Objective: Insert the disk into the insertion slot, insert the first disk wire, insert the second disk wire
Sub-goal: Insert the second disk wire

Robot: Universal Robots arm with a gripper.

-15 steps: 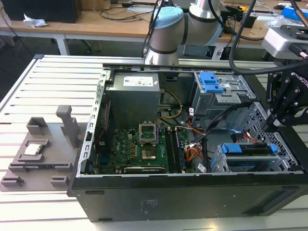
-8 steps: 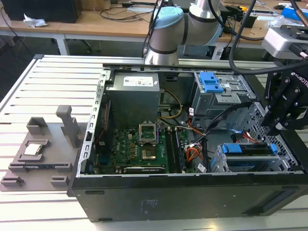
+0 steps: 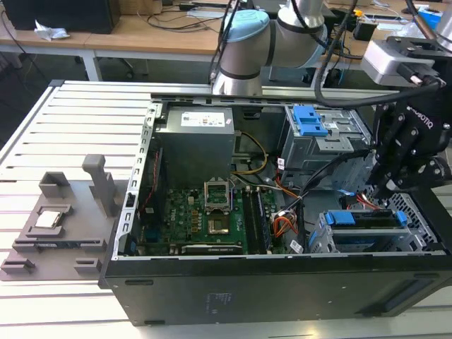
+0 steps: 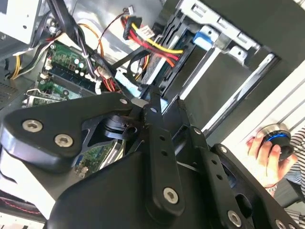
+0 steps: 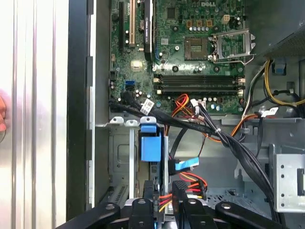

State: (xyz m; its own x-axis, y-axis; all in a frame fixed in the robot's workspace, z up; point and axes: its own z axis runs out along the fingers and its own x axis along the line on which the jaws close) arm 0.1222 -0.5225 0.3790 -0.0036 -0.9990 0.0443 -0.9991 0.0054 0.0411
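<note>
The gripper (image 3: 387, 191) hangs just above the disk (image 3: 352, 218), which sits inside the insertion slot (image 3: 319, 239) at the exterior view's right end of the open computer case (image 3: 268, 286), and its jaws, part open, clamp nothing.

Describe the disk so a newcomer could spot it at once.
In the open computer case, look to the near corner on the exterior view's right, under the hand. The disk sits in the low perforated bay, blue-framed, unlike the taller latched cage behind.
</note>
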